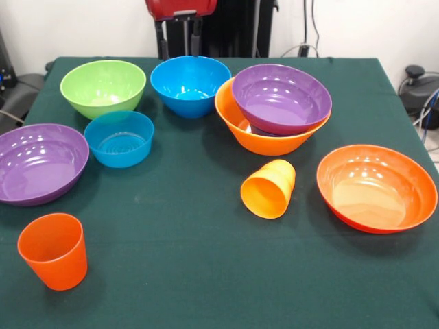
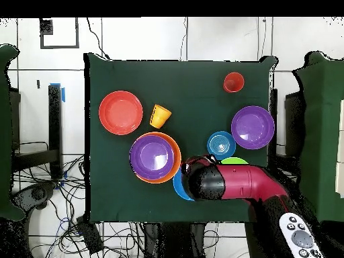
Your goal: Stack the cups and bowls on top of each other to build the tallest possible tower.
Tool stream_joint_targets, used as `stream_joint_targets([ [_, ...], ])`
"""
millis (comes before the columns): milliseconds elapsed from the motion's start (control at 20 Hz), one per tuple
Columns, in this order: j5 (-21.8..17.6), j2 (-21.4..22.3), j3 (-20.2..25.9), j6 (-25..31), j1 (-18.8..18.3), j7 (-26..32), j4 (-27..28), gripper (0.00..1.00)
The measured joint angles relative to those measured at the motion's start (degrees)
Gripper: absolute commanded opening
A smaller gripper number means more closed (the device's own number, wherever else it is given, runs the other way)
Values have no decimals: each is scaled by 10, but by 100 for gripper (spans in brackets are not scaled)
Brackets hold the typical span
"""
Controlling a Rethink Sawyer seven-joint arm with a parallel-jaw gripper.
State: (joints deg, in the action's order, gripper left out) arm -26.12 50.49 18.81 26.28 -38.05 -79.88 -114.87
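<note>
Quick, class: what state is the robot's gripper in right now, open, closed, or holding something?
Gripper: above the blue bowl at the table's far side, holding nothing; it is open.

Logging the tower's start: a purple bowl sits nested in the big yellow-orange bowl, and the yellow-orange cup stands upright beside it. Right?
Not quite. The purple bowl does sit in the big yellow-orange bowl, but the yellow-orange cup lies on its side, mouth toward the camera, as the front view shows.

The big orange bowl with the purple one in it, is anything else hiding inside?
Only one purple bowl sits tilted inside the big orange bowl. It covers most of the inside, so anything underneath cannot be seen.
</note>
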Motion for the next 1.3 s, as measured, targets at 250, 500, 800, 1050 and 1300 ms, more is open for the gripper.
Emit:
stream_joint_targets([
  [250,-1,-2,8,17,-2,0,6,100],
  [500,-1,-8,14,21,-5,0,17,100],
  [800,-1,-24,27,44,-13,0,41,100],
  [1050,-2,-34,36,100,-14,0,71,100],
  [1300,-2,-46,46,146,-20,0,97,100],
])
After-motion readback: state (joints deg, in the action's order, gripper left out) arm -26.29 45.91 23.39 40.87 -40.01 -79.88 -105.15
